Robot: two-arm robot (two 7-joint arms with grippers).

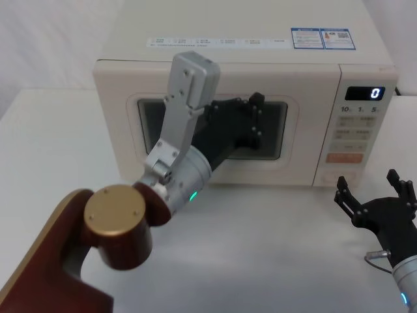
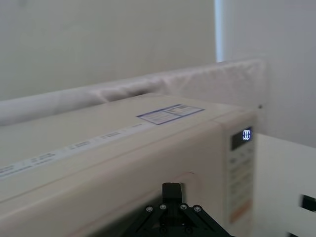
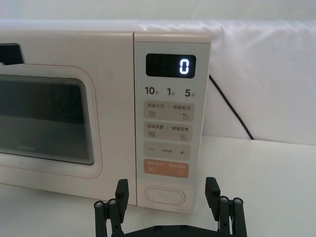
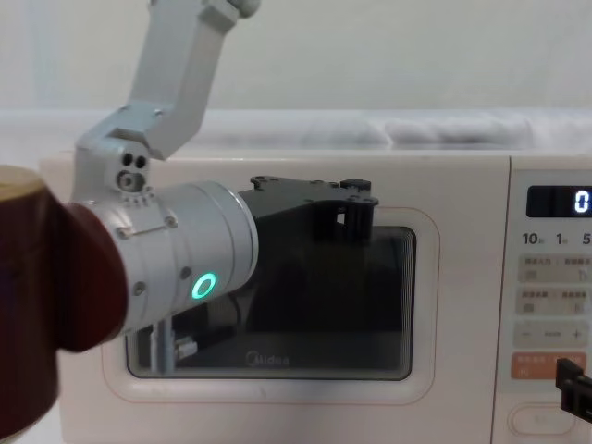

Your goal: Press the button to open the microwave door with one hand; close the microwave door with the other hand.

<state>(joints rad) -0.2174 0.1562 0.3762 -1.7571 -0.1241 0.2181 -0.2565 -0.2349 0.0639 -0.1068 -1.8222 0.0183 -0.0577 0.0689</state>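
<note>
**A:** Your left gripper [image 1: 255, 120] is up against the microwave door [image 1: 130, 140], right over the dark window, near its upper edge. From the chest view you can see its black body reaching across the glass, fingertips [image 4: 356, 205] at the door face. Whether that claw is spread or pinched, I cannot tell; the wrist view only catches the tip of it against the top of the door.

**B:** And the door itself?

**A:** It sits flush with the cream body, closed as far as you can see from the head view. The display [image 1: 364, 93] reads 0.

**B:** Your other arm?

**A:** Your right gripper [image 1: 374, 189] hangs low over the table [image 1: 273, 248], in front of the control panel [image 3: 169, 118] and apart from it. Its fingers [image 3: 121, 190] are spread wide, holding nothing. In the right wrist view, the button [image 3: 164, 196] sits framed between them, the cream oval just below the orange key [image 3: 167, 169], at the foot of the panel.
</note>
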